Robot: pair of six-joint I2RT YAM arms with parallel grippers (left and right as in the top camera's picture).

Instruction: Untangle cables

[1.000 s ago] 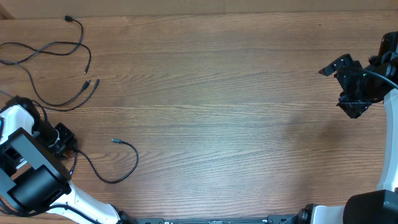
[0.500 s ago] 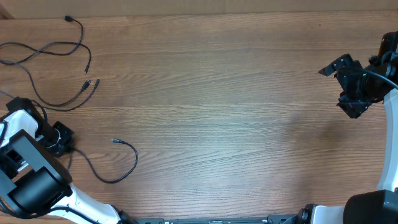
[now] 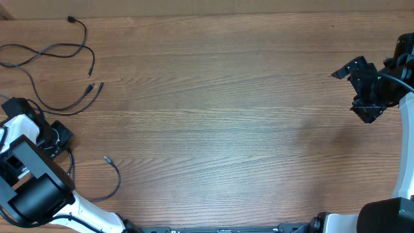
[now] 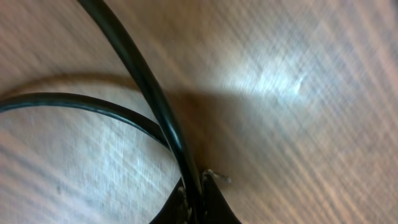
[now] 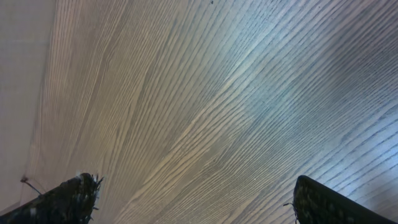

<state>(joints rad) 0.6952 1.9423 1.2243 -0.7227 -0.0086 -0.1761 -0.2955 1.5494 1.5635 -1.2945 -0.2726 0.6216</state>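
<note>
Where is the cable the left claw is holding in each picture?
Overhead: the cable curls at lower left, by the left gripper.
Left wrist: it fills the middle, pinched at the bottom edge.
Right wrist: not in it.
Shared landmark: the wooden table.

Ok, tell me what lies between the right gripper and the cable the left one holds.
Nothing but bare table, in the overhead view, from the right gripper across to the cable in the left gripper.
</note>
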